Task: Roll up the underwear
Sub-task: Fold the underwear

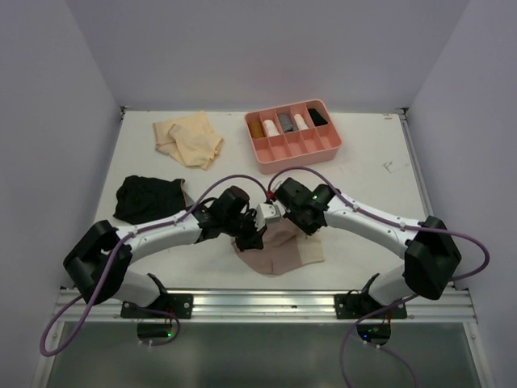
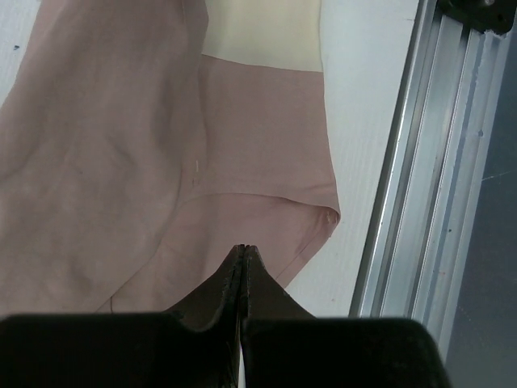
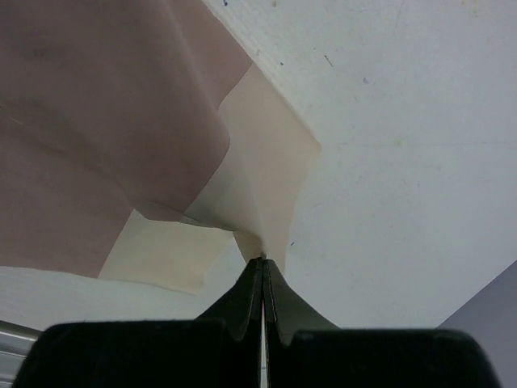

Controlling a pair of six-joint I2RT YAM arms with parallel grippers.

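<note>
Pink underwear, centre of the table's near edge, both arms on it.
I read the left gripper shut on the pink hem and the right gripper shut on a cream corner. The cloth spreads from both toward the near edge, long axis left–right, arms equally near. Its far edge is hidden under the wrists.

White arms with black joints and purple cables.

Rigid pink plastic divided tray at far centre-right of white tabletop. Ribbed aluminium rail along near edge.
</note>
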